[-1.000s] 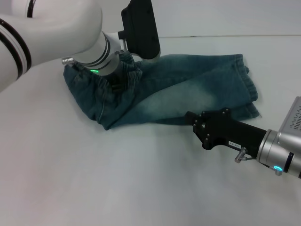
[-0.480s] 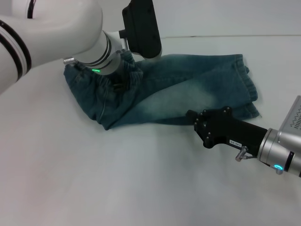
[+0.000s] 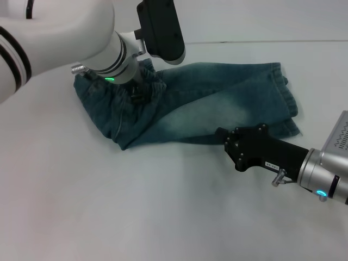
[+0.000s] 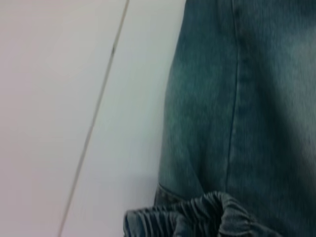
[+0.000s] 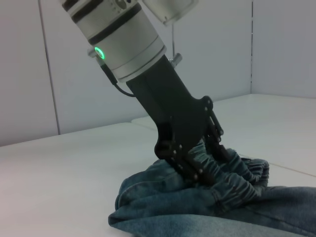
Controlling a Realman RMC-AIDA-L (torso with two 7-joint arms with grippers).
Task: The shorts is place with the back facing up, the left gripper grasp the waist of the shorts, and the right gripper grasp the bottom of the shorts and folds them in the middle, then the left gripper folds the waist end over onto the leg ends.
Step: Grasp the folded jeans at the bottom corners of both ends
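The blue denim shorts (image 3: 217, 103) lie folded lengthwise on the white table (image 3: 109, 206). Their waist points left and their leg ends (image 3: 288, 100) point right. My left gripper (image 3: 136, 97) stands over the waist end, opening on a gathered bunch of the elastic waistband (image 3: 148, 87). The right wrist view shows that left gripper (image 5: 205, 170) at the ruffled waistband (image 5: 237, 182) slightly above the table. In the left wrist view, the waistband (image 4: 197, 217) and the denim (image 4: 247, 98) fill the right part of the frame. My right gripper (image 3: 220, 135) hovers at the shorts' near edge, holding nothing.
A table seam (image 3: 261, 41) runs across the back behind the shorts. White wall panels (image 5: 29, 74) stand behind the table in the right wrist view. My right arm (image 3: 321, 179) reaches in from the front right.
My left gripper has moved a little up and back, opening on the bunch. The right gripper has barely shifted.
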